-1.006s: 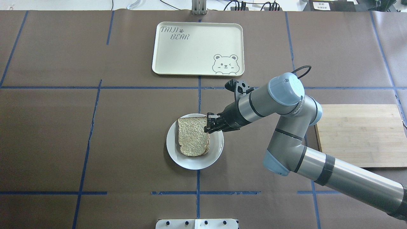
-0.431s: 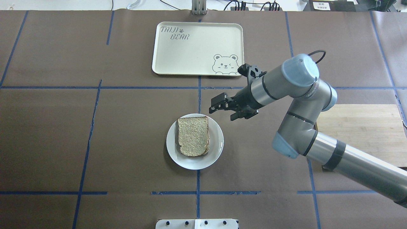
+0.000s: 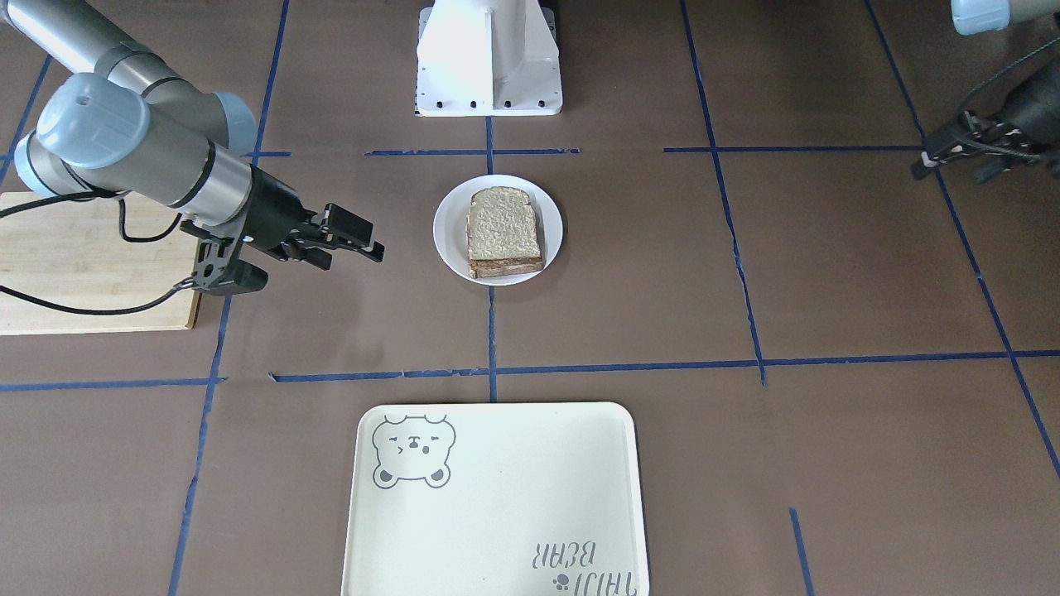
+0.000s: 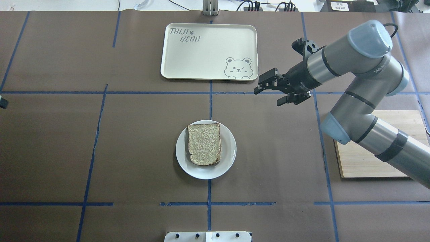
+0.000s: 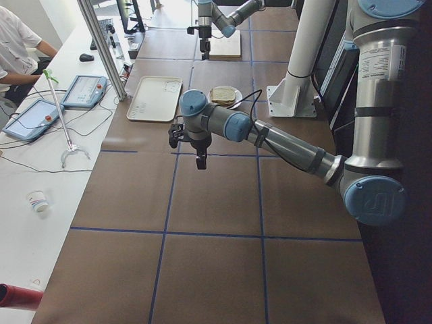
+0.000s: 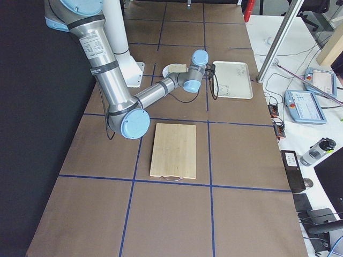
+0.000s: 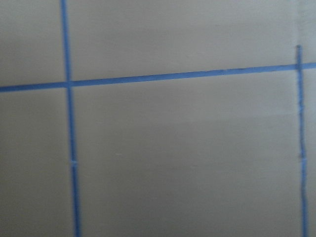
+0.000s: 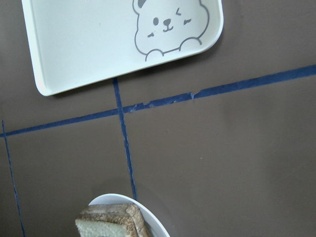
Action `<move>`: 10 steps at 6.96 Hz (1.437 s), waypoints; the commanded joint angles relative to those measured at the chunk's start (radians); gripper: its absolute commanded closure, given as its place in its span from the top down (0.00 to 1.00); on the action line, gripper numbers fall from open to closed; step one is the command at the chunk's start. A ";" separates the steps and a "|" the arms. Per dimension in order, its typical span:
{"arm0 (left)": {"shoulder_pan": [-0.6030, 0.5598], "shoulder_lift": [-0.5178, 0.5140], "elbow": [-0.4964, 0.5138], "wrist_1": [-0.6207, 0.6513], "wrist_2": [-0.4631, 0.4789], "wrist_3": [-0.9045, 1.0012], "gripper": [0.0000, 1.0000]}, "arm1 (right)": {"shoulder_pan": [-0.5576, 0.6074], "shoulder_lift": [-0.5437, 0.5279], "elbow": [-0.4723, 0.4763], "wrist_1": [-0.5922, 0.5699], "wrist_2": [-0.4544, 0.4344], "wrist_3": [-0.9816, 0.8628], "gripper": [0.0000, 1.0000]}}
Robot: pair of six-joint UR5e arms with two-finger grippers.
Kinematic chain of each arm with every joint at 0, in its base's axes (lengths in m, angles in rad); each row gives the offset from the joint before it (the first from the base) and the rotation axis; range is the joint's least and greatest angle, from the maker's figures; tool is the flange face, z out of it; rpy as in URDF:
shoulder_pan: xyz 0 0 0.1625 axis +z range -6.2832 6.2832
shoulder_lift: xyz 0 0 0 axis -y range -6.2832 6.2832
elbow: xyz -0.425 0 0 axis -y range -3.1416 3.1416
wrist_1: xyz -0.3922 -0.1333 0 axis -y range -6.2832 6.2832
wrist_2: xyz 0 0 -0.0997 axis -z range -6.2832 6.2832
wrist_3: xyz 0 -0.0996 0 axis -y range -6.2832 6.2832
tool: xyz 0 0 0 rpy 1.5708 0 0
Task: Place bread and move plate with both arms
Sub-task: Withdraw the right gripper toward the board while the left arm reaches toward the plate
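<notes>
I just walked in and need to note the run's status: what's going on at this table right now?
The bread lies flat on the plate near the table's centre, and nothing is touching either. The right gripper hangs open and empty above bare table, on the robot's right of the plate, near the bear tray. The left gripper hovers far out on the opposite side, holding nothing; it is open. The plate is not yet gripped.

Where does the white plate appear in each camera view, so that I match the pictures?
Front-facing: plate upper centre.
Overhead: plate lower centre.
Exterior left: plate upper centre, small.
Exterior right: plate upper centre, small.
Left wrist: not in view.
Right wrist: plate bottom edge, left of centre.
Shared landmark: the bear tray, in line with the plate.
</notes>
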 commanded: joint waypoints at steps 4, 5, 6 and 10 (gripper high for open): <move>0.326 -0.166 0.115 -0.593 0.142 -0.812 1.00 | 0.096 -0.192 0.118 -0.190 -0.111 -0.335 1.00; 0.392 -0.190 0.163 -0.736 0.245 -0.964 1.00 | 0.122 -0.219 0.203 -0.338 -0.112 -0.462 1.00; 0.451 -0.190 0.200 -0.872 0.326 -1.064 0.98 | 0.156 -0.265 0.263 -0.417 -0.112 -0.568 1.00; 0.673 -0.264 0.413 -1.358 0.633 -1.342 0.82 | 0.170 -0.341 0.300 -0.419 -0.104 -0.596 1.00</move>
